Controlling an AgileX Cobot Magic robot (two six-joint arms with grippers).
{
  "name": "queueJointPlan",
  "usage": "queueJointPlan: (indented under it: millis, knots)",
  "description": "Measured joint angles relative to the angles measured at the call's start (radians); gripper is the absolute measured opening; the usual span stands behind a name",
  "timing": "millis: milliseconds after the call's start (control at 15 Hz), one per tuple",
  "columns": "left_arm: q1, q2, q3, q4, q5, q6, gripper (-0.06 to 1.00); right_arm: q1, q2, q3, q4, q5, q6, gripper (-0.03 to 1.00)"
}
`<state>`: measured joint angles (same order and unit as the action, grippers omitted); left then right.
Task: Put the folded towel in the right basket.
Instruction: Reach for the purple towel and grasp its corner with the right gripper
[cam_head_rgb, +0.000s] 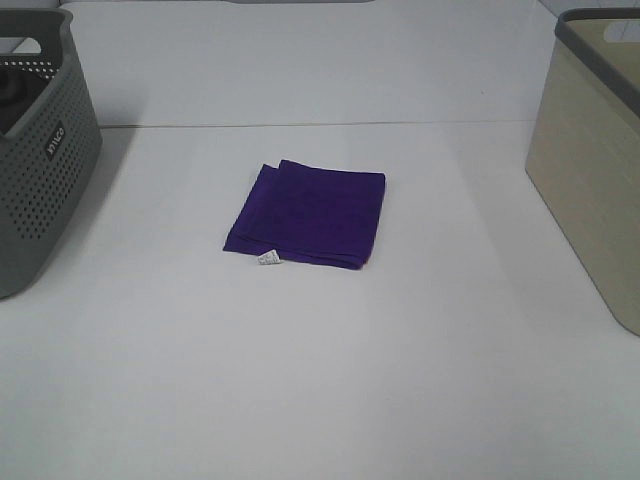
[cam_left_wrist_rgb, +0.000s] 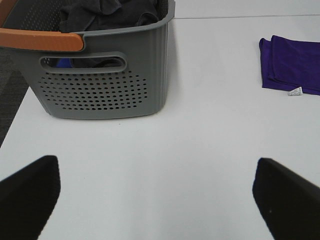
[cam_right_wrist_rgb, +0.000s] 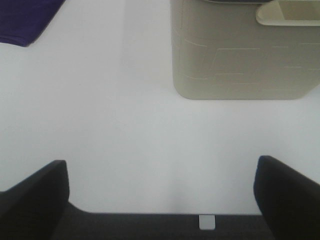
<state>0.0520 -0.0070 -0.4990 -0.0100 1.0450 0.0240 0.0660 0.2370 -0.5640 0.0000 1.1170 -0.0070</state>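
Observation:
A folded purple towel (cam_head_rgb: 308, 214) with a small white tag lies flat on the white table (cam_head_rgb: 330, 370), near the middle. It also shows in the left wrist view (cam_left_wrist_rgb: 292, 69) and a corner of it in the right wrist view (cam_right_wrist_rgb: 25, 17). The beige right basket (cam_head_rgb: 598, 150) stands at the table's right edge, also in the right wrist view (cam_right_wrist_rgb: 245, 50). My left gripper (cam_left_wrist_rgb: 160, 200) is open and empty over bare table, far from the towel. My right gripper (cam_right_wrist_rgb: 160, 200) is open and empty near the table's front edge. Neither arm shows in the exterior view.
A grey perforated basket (cam_head_rgb: 40, 150) stands at the left, holding dark clothes (cam_left_wrist_rgb: 107, 14), with an orange handle (cam_left_wrist_rgb: 40, 40). The table's front edge (cam_right_wrist_rgb: 165, 214) lies right under my right gripper.

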Motion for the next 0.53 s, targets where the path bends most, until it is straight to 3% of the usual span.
queueJointPlan:
  millis: [133, 200, 267, 400, 533]
  knots:
    - [0.000, 0.000, 0.000, 0.000, 0.000, 0.000, 0.99, 0.000, 0.201, -0.125, 0.013, 0.031, 0.000, 0.96]
    - [0.000, 0.000, 0.000, 0.000, 0.000, 0.000, 0.99, 0.000, 0.434, -0.299, 0.015, 0.080, 0.000, 0.96]
    - [0.000, 0.000, 0.000, 0.000, 0.000, 0.000, 0.99, 0.000, 0.541, -0.371, 0.018, 0.090, 0.000, 0.96]
    - [0.000, 0.000, 0.000, 0.000, 0.000, 0.000, 0.99, 0.000, 0.663, -0.459, 0.047, 0.090, 0.000, 0.96]
    - [0.000, 0.000, 0.000, 0.000, 0.000, 0.000, 0.99, 0.000, 0.792, -0.530, 0.142, 0.093, -0.008, 0.96]
